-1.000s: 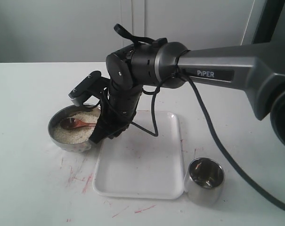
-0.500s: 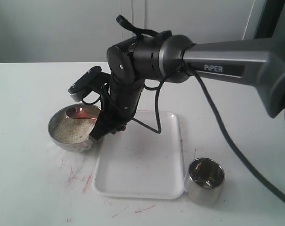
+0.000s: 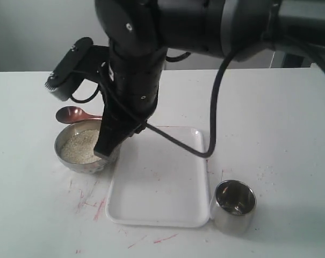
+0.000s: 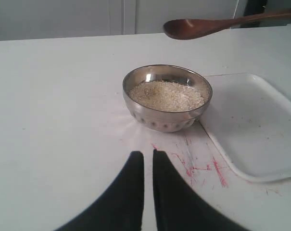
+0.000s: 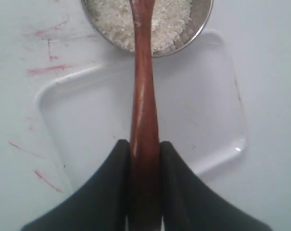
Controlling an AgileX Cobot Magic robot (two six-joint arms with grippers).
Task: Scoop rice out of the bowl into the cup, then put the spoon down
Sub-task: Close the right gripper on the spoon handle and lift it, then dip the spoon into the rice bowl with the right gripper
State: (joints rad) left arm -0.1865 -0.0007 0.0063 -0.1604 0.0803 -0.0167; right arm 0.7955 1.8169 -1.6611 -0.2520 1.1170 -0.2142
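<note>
The steel bowl stands left of the tray and holds a pale heap of rice. My right gripper hangs over the bowl's right rim, shut on the handle of the reddish-brown wooden spoon. The spoon's head is held in the air above the bowl's far left rim. In the right wrist view the spoon runs from the gripper out over the rice. Whether it carries rice I cannot tell. The steel cup stands at the tray's front right corner. My left gripper is slightly open and holds nothing, a short way from the bowl.
A white rectangular tray lies between bowl and cup. Red marks streak the white table in front of the bowl. The big dark right arm with its cable fills the upper middle of the exterior view.
The right arm has risen and lifted the spoon out of the rice. The spoon head has gone from inside the bowl to above its far left rim.
</note>
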